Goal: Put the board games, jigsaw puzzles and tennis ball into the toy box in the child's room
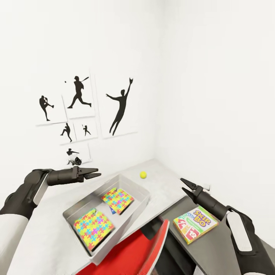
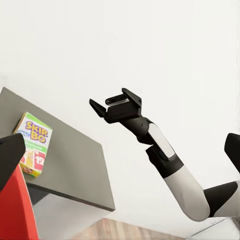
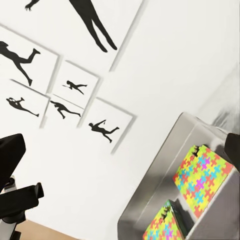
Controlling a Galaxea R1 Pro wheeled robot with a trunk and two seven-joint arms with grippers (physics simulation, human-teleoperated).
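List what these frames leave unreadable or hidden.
- Head view: something blue under the far multicoloured jigsaw square in the pale grey toy bin; the puzzle covers it, identity unclear.
- Head view: red object cut by the bottom edge.
- Left wrist view: yellow-green Skip-Bo box partly hidden by a dark finger.

Both jigsaw puzzles (image 1: 117, 200) sit in the toy box (image 1: 138, 191) on the table (image 1: 46, 233), tennis ball (image 1: 143, 174) behind it near the corner, one board game (image 1: 195, 224) on the cabinet (image 1: 214, 248) to the right.
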